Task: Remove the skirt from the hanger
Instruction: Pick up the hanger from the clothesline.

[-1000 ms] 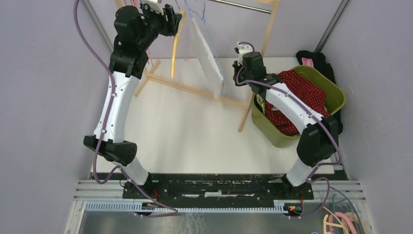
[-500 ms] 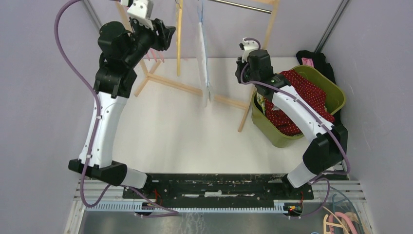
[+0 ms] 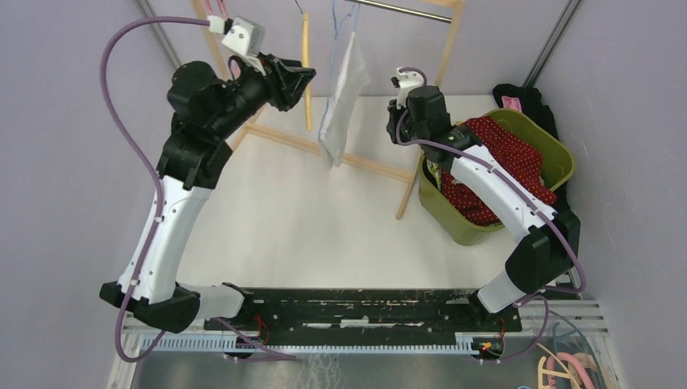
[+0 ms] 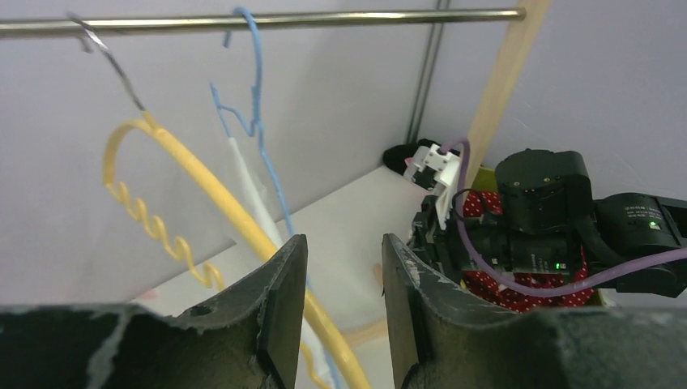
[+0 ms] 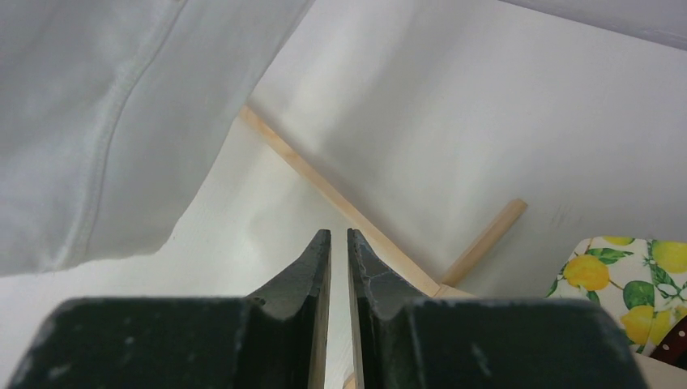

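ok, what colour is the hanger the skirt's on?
Blue wire hanger, carrying the white skirt. Clearest in the left wrist view.

Both arms raised; left gripper (image 4: pixel 340 312) jaws parted, right gripper (image 5: pixel 339 279) jaws nearly closed.

White table (image 3: pixel 308 219) under rack (image 3: pixel 324 150), bin (image 3: pixel 559 166)

Walled robot lab, wooden garment rack (image 3: pixel 356 158)
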Robot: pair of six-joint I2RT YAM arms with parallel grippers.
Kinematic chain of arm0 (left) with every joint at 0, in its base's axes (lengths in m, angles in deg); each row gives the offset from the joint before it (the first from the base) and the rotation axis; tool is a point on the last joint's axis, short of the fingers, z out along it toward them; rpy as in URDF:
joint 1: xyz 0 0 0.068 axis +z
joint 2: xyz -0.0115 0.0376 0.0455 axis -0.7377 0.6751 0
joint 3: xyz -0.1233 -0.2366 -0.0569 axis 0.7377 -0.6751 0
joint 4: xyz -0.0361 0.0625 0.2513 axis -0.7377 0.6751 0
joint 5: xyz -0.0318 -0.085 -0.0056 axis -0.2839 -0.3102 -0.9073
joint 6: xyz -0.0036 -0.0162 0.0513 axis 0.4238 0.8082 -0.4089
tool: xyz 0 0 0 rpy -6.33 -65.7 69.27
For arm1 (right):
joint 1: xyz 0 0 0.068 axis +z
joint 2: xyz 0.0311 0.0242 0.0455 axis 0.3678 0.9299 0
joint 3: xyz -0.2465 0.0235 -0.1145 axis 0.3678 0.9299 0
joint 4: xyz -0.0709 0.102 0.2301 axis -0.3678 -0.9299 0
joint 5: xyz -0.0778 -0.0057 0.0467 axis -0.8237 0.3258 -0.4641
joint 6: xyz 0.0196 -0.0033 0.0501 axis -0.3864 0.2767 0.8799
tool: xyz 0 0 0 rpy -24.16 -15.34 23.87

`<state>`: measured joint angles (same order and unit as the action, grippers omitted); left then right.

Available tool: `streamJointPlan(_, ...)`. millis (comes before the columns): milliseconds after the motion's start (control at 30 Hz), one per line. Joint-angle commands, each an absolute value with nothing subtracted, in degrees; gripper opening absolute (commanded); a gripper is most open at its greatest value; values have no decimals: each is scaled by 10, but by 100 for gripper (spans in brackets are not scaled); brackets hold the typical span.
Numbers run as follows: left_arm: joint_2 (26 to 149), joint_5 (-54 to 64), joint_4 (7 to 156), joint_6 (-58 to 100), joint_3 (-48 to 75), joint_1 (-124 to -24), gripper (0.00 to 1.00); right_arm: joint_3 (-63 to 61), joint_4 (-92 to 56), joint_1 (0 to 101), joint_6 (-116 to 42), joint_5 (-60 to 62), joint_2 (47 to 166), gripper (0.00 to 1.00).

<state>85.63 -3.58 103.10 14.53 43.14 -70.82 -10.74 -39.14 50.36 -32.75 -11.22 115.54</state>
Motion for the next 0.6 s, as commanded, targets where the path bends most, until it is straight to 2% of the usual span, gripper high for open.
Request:
streamJointPlan(0, 911, -22, 1017, 180, 456, -748, 45, -135, -388, 510, -336, -125, 1144, 18)
streamJointPlan(200, 985, -22, 1022, 173, 540, -789, 44, -133, -388, 510, -334, -130, 1134, 18)
streamJointPlan(567, 1046, 87, 1032, 81, 569, -825, 44, -125, -386, 511, -347, -138, 1126, 18)
